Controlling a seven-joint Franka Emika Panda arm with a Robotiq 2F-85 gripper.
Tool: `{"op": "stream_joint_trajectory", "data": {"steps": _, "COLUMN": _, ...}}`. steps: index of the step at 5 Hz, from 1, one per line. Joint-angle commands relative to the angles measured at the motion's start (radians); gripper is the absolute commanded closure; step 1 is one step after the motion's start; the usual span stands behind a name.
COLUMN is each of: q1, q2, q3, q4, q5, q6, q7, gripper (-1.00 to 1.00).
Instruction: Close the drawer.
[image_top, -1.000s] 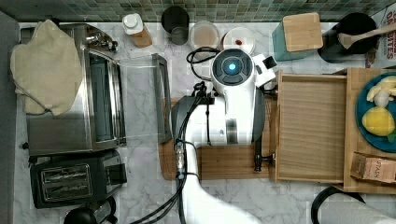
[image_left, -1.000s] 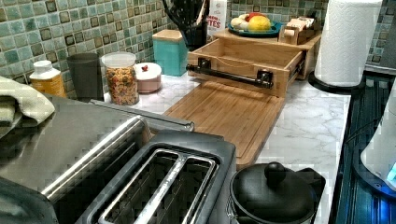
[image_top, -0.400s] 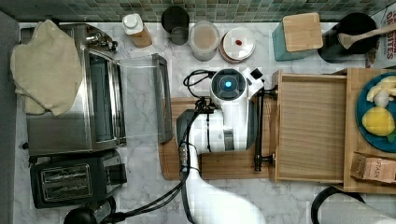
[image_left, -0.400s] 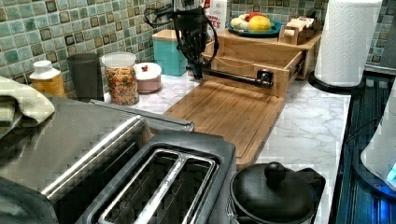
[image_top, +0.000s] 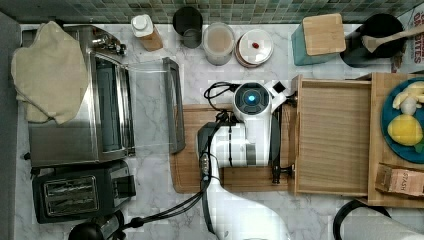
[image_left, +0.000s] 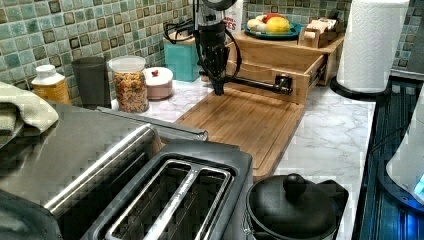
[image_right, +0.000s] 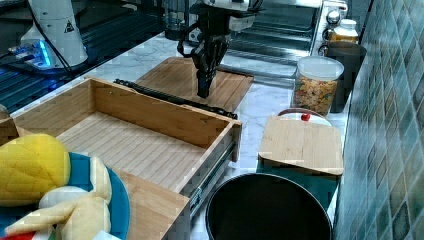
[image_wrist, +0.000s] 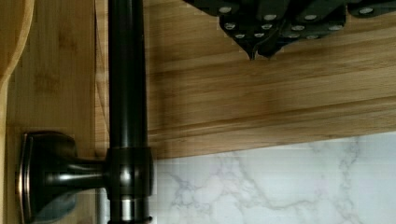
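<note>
The surface (image_top: 150, 125) is pale veined marble, and the biggest thing near the pincer on it is the drawer (image_top: 332, 137) — a wide, shallow tray of light bamboo with thin raised walls and a plain grained floor, pulled well out of its wooden stand (image_top: 395, 200). Its long axis runs up and down the top view, and its open front, with the dark handle bar (image_top: 277, 135), faces the top view's left, toward the pincer. The right view looks into the tray and shows the metal slide rail (image_right: 212, 172) along its side; the left view shows the front panel and bar from outside.

Beneath the pincer lies the cutting board (image_left: 245, 120), a flat wooden slab with rounded corners. In the top view the white arm (image_top: 250, 135) covers much of it, while the left view shows the board's grain bare.

The pincer (image_left: 218, 89) points straight down, its tips low over the board's far end, just beside the bar on the side away from the drawer. In the wrist view the fingertips (image_wrist: 259, 49) meet in a point with no gap between them and grip nothing — the bar and its bracket (image_wrist: 46, 177) run alongside, apart from the tips. Whether the pincer touches the bar I cannot tell
</note>
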Motion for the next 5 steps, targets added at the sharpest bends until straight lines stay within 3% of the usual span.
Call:
{"op": "stream_joint_trajectory", "data": {"steps": 1, "q1": -0.065, "q2": -0.012, "q3": -0.089, "q4": 0.018, "q5": -0.048, "q6": -0.003, "q7": -0.063, "gripper": 1.00}}
{"op": "stream_joint_trajectory", "data": {"steps": 4, "q1": -0.138, "q2": -0.035, "q3": -0.193, "q4": -0.006, "q5": -0.102, "q6": 0.084, "q7": -0.156, "gripper": 1.00}}
{"op": "stream_joint_trajectory", "data": {"steps": 5, "q1": -0.148, "q2": -0.025, "q3": -0.269, "q4": 0.013, "q5": -0.080, "q6": 0.109, "q7": -0.255, "gripper": 1.00}}
